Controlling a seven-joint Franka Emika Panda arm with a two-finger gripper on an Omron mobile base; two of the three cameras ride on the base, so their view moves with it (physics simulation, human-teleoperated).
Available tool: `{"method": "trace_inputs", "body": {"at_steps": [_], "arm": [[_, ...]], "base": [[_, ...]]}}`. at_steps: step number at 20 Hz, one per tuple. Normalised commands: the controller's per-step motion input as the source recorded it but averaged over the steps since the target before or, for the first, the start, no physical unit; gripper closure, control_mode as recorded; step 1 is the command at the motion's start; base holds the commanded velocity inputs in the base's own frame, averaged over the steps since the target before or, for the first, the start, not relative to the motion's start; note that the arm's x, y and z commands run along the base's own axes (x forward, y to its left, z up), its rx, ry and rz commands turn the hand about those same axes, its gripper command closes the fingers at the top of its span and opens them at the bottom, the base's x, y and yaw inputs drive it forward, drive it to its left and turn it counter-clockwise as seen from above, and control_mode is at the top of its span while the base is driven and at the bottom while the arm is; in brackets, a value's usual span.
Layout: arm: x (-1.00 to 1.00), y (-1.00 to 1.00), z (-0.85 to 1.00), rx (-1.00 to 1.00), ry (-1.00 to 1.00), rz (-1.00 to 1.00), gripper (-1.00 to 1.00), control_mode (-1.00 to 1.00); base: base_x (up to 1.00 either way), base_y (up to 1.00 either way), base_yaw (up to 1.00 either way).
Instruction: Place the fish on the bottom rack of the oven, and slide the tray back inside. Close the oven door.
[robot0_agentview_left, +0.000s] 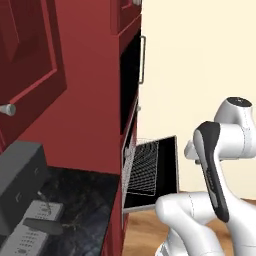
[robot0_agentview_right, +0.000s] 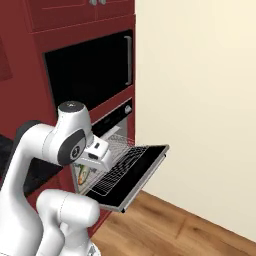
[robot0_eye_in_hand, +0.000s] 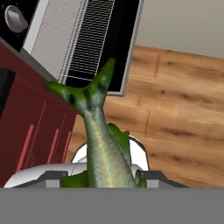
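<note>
Nearest my hand camera is the fish (robot0_eye_in_hand: 103, 148), tail outward, its body between the two fingertips of the gripper (robot0_eye_in_hand: 104, 179). I read that as a firm grip: the fingers stand parted by the width of the fish, a fin or flap of green at each side. The fish is off any surface, beside the lowered door (robot0_agentview_right: 140, 175), its forked tail pointing toward the rack (robot0_agentview_left: 144, 172) in the hand view.

I'd expect it to be light, a little soft and slippery, with thin fins and tail that could fold or catch in the wires. The thick middle of the body is where I want my hold; the tail would let it swing. I'd lower it flat, then let go gently, so it doesn't roll or slide off the grid.

Further out, the rack lies over the door's dark inner face, in front of the oven (robot0_agentview_left: 127, 137). Pushing it in and closing up are still to do.

For writing, I can read none: the control strip (robot0_agentview_right: 112, 119) by the knob (robot0_agentview_right: 128, 108) has faint marks too small to make out, and the arm (robot0_agentview_right: 17, 180) bears a round emblem (robot0_agentview_right: 75, 152) but no legible name
</note>
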Motion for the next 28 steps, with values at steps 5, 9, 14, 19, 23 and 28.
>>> {"method": "trace_inputs", "body": {"at_steps": [5,9,14,19,23,28], "arm": [[0.00,0.00,0.00,0.00,0.00,0.00,1.00,1.00],[0.00,0.00,0.00,0.00,0.00,0.00,1.00,1.00],[0.00,0.00,0.00,0.00,0.00,0.00,1.00,1.00],[0.00,0.00,0.00,0.00,0.00,0.00,1.00,1.00],[0.00,0.00,0.00,0.00,0.00,0.00,1.00,1.00],[0.00,0.00,0.00,0.00,0.00,0.00,1.00,1.00]], "base": [[0.00,0.23,-0.30],[0.00,-0.04,-0.21],[0.00,0.04,-0.13],[0.01,0.01,0.00],[0.01,0.00,0.07],[0.00,0.00,0.12]]}}
